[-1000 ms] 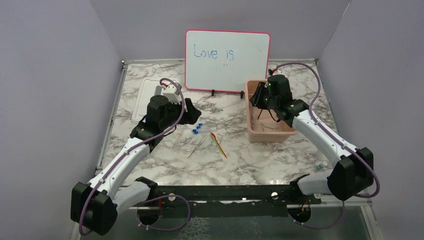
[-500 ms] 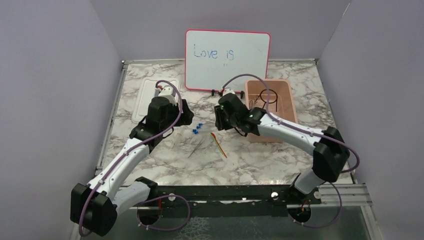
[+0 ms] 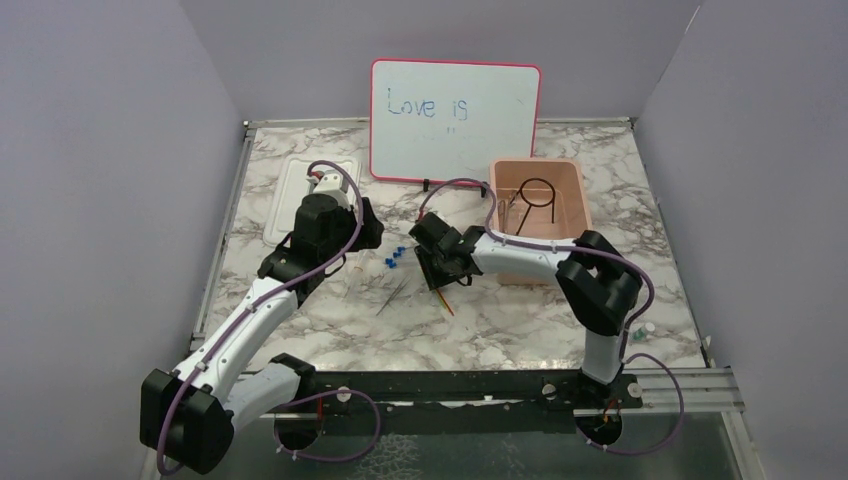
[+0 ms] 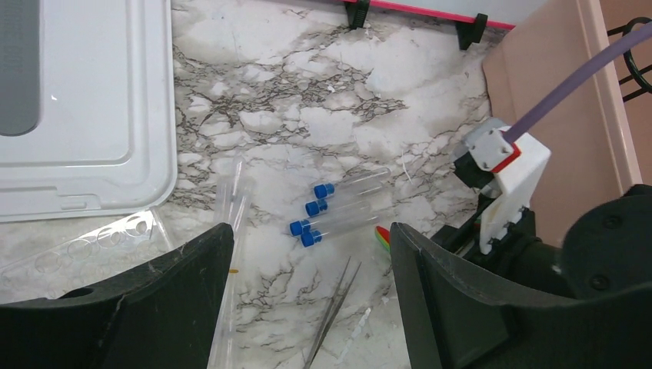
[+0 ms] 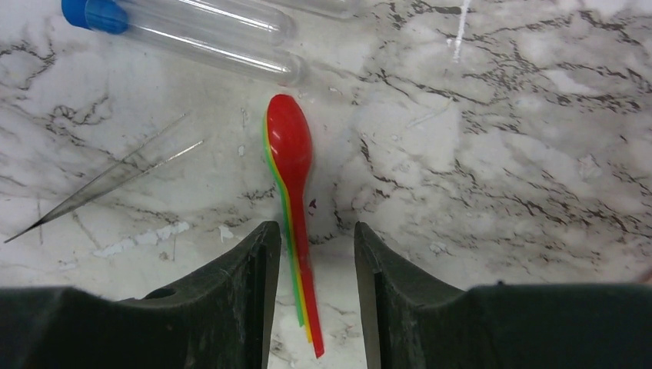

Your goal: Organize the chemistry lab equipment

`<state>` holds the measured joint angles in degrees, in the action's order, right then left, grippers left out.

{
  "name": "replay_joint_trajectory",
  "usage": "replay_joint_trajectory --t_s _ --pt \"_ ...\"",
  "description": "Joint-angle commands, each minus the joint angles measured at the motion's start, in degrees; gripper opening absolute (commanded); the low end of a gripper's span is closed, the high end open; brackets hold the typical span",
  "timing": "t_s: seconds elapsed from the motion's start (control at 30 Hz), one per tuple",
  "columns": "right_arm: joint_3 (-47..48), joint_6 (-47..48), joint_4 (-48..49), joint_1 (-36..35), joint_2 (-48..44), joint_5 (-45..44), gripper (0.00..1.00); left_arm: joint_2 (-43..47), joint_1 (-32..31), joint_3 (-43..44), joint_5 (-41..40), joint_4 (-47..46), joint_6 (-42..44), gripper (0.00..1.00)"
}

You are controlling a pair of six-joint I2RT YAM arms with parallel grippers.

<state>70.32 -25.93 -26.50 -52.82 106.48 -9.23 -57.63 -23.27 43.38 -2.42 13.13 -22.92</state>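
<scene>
Red-yellow stick (image 3: 445, 303) mostly hidden beneath right jaws in top view; tweezers (image 4: 332, 311) cut by left-wrist bottom edge

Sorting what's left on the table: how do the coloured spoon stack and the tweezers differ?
The spoon stack is red over yellow and green; the tweezers are bare metal. The spoons end in a rounded bowl; the tweezers are two thin prongs meeting at one end. The spoons' handles lie between the open right gripper fingers; the tweezers lie outside them. Both lie flat on the marble table.
</scene>
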Motion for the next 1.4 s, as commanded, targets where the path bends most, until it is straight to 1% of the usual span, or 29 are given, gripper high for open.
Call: replay_joint_trajectory --t_s 0.0,0.1,0.2,0.27,0.3,0.4,0.5,0.6,0.73,0.87,1.13,1.23,1.37 --pt "3.4 0.7 -1.7 -0.3 3.6 1.7 0.45 0.8 0.2 0.7 -0.7 0.3 0.0 0.77" --pt "4.8 0.7 -3.1 -0.3 5.4 1.4 0.44 1.2 0.2 0.7 -0.7 0.4 0.0 0.76" --pt "5.4 0.7 -4.0 -0.3 6.7 1.3 0.39 1.5 0.1 0.7 -0.8 0.4 0.0 0.76" --pt "5.9 0.7 -5.2 -0.3 7.5 0.7 0.33 1.7 0.2 0.7 -1.0 0.5 0.0 0.76" --pt "6.2 0.8 -5.8 -0.3 8.0 0.4 0.27 1.8 0.2 0.6 -1.1 0.6 0.1 0.77" --pt "6.3 0.6 -6.6 -0.3 8.6 -0.8 0.16 2.0 0.2 0.6 -1.1 0.6 0.1 0.77" --pt "5.6 0.6 -5.8 -0.3 8.0 -1.3 0.07 2.0 0.2 0.6 -1.0 0.6 0.0 0.76" --pt "4.7 0.5 -4.1 -0.3 6.2 -1.8 0.01 2.1 0.2 0.5 -1.0 0.6 0.0 0.77" --pt "3.8 1.2 -1.9 -0.3 1.9 -2.6 0.01 2.2 0.2 0.5 -1.1 0.6 0.1 0.76" --pt "3.0 1.4 0.4 -0.2 -4.4 -3.8 0.01 2.2 0.2 0.4 -1.3 0.6 0.1 0.76" --pt "4.5 1.6 0.2 0.9 -18.0 -7.6 0.01 2.7 0.2 0.2 -1.5 0.5 0.0 0.76" --pt "5.0 2.3 -0.3 3.1 -23.6 -9.3 0.01 2.6 0.2 0.2 -1.3 0.3 0.0 0.77" --pt "4.7 3.6 -0.8 8.8 -29.5 -12.0 0.01 2.6 0.2 0.1 -0.6 0.1 0.1 0.77"
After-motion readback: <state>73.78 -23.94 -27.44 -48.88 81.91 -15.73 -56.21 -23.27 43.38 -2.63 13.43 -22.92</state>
